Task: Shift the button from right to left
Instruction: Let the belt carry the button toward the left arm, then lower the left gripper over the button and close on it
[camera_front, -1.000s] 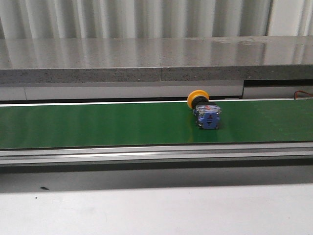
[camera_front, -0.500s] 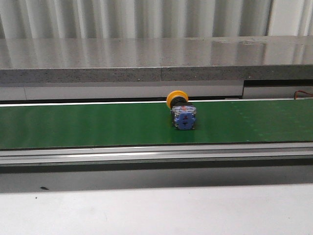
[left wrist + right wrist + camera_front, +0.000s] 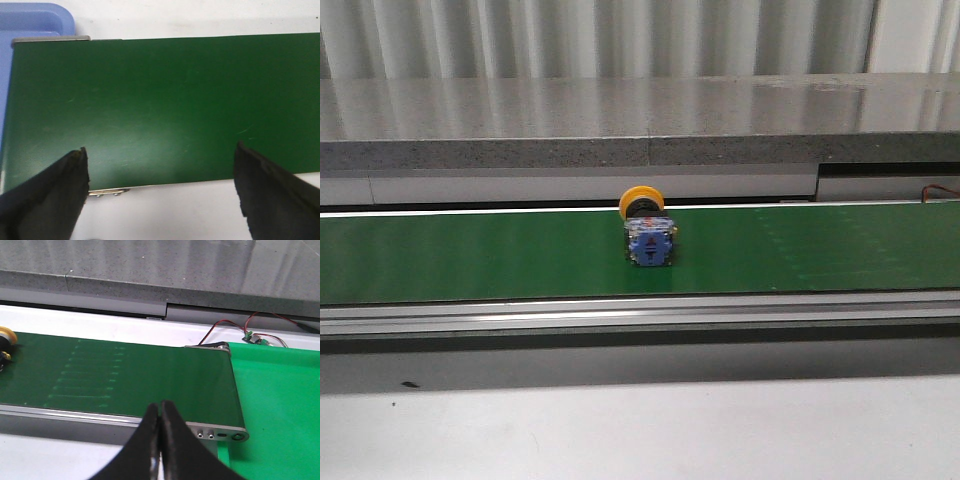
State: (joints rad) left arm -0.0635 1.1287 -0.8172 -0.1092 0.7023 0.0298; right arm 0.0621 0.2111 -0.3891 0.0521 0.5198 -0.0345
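The button (image 3: 649, 232) lies on its side near mid-length of the green conveyor belt (image 3: 470, 255), unheld. The left gripper (image 3: 160, 185) moves spread wide above the belt end beside a blue bin (image 3: 30, 22), apparently to intercept. The right gripper (image 3: 159, 440) is pressed closed, empty.

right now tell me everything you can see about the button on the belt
The button is a small push-button with a round orange-yellow cap, a dark collar and a blue and grey blocky body that looks like plastic. It lies on its side on the green belt, cap towards the far edge, blue face towards the camera, near the middle of the front view. Only the belt touches it; no pincer is near.
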